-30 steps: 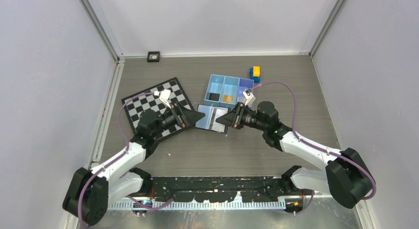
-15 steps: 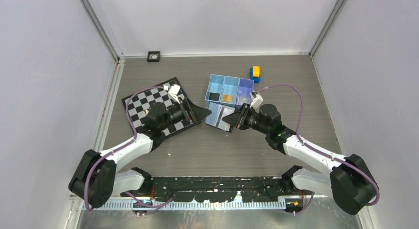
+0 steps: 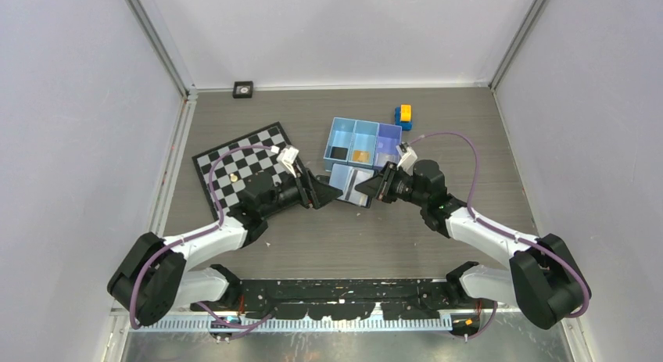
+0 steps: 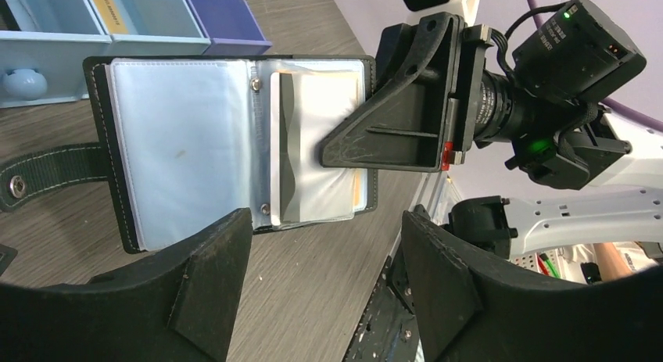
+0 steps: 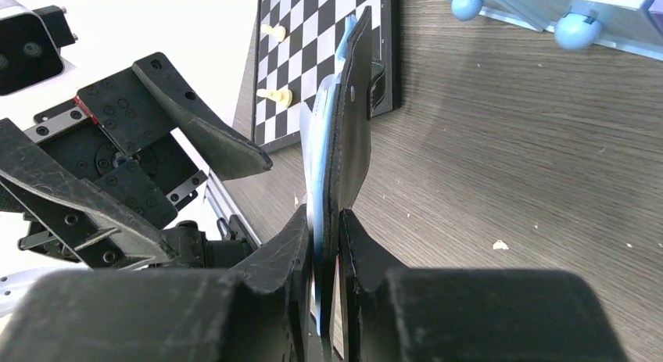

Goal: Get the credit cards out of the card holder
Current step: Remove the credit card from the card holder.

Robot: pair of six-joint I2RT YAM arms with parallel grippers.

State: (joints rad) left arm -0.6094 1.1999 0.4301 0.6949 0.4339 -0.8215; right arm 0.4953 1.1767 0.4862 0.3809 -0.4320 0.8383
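My right jaws were pinched narrow on the 3 o'clock edge of the open card holder (image 4: 188,151), holding it tipped up on edge. My left jaws stood wide and empty over the tabletop (image 4: 313,299), facing its clear sleeves. A silvery-grey card (image 4: 313,104) sat in the sleeve nearest the right jaws. I judged the left should nip only that card's edge and draw it straight along the sleeve while the right held firm.

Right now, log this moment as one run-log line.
right gripper: shut on card holder edge | card holder: open, sleeves showing | left gripper: open, empty, facing card holder
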